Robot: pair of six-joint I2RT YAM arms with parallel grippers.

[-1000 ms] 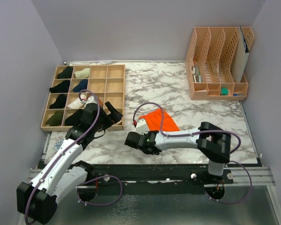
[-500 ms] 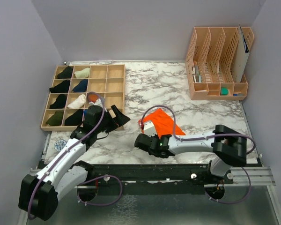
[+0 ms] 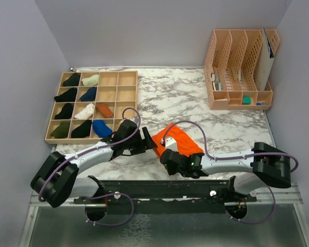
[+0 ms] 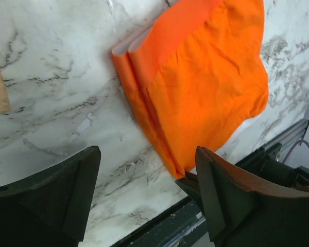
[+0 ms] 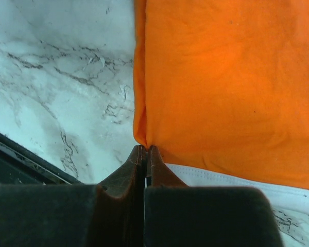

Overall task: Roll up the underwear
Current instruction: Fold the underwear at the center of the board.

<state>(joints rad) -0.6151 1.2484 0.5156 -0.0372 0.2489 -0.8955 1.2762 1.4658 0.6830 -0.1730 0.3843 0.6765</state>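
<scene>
Right wrist only: right end effector (image 5: 146,152) closed on orange underwear (image 5: 221,77) corner.

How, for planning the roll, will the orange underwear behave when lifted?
Probably floppy: the orange underwear lies in soft folds and should drape from the corner the right gripper pinches. Thin, so likely light; may slide across the marble table.

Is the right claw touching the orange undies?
Touching. In the right wrist view, the right gripper is shut, and its fingertips meet the corner of the orange briefs, which draws to a point right there.
</scene>
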